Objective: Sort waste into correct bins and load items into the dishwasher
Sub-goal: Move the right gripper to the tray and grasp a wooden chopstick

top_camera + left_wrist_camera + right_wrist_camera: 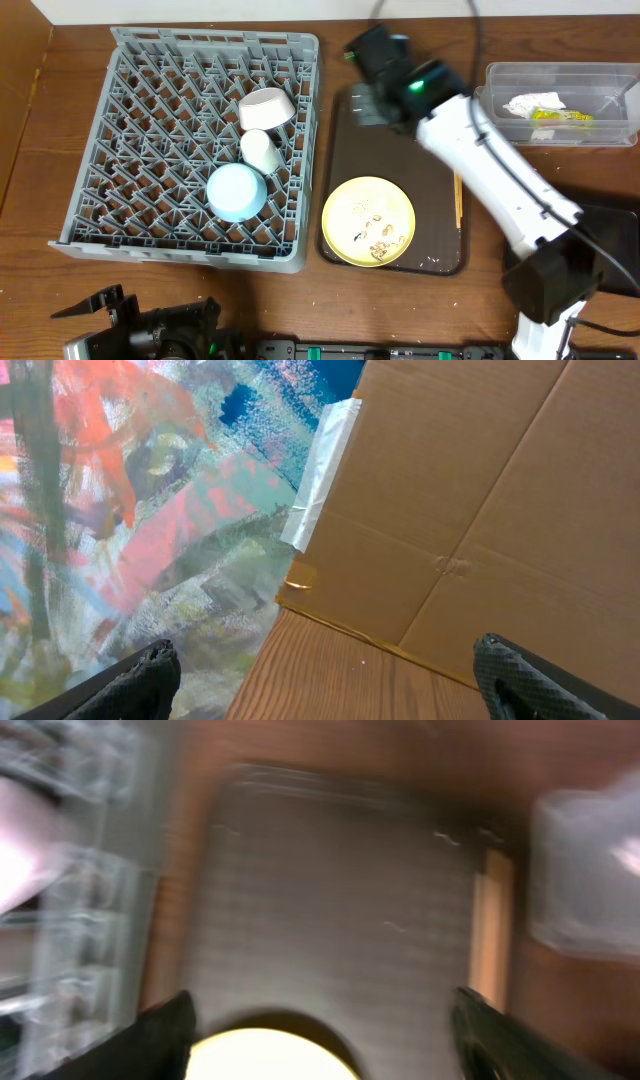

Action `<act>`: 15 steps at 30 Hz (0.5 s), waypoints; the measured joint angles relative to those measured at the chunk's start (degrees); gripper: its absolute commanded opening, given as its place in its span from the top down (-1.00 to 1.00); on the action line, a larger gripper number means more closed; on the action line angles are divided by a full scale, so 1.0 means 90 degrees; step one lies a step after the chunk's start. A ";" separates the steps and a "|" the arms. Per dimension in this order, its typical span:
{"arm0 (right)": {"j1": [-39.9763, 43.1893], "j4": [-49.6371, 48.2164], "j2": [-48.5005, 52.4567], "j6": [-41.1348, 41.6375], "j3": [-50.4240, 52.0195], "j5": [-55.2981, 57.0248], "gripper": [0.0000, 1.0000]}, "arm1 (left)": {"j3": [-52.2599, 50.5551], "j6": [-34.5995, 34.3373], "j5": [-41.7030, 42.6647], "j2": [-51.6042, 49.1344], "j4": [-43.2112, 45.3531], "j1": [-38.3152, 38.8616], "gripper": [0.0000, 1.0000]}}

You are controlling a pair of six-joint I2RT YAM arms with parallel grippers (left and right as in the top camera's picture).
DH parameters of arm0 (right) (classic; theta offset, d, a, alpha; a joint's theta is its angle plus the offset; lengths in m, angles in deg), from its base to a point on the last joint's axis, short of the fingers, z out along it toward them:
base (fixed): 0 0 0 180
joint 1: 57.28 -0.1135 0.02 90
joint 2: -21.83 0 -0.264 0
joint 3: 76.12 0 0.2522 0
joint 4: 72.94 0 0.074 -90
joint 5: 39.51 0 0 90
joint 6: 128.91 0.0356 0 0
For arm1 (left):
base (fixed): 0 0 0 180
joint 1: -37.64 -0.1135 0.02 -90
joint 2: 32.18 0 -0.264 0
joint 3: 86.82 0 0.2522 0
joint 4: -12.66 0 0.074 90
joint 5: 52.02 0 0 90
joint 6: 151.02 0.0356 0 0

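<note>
Worktop (30, 150): brown wood.
Dish rack (150, 60): holds pinkish bowl (266, 108), white cup (261, 150), blue bowl (236, 192).
Brown tray (385, 150): yellow plate (350, 210) bearing crumbs (380, 235); chopsticks (458, 200) at its right edge.
Clear tub (560, 72): napkin (533, 103) and wrapper (562, 116) inside.
Right fingers (160, 1040): spread wide, empty, above tray.
Left fingers (145, 680): spread wide, empty.

One grey dish rack (150, 60). Two bowls: one pinkish-white bowl (267, 108), one light blue bowl (236, 192). One white cup (261, 150), one yellow plate (368, 221), one brown tray (440, 200), one clear tub (560, 72), one napkin (533, 102), one yellow-green wrapper (560, 117).

blurry yellow plate (268, 1060) half beyond the lower edge
</note>
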 measured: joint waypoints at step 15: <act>0.1496 0.0806 0.0022 0.0049 0.0828 -0.0257 0.14 | 0.0000 0.0002 0.0002 0.0000 -0.0002 0.0000 -0.89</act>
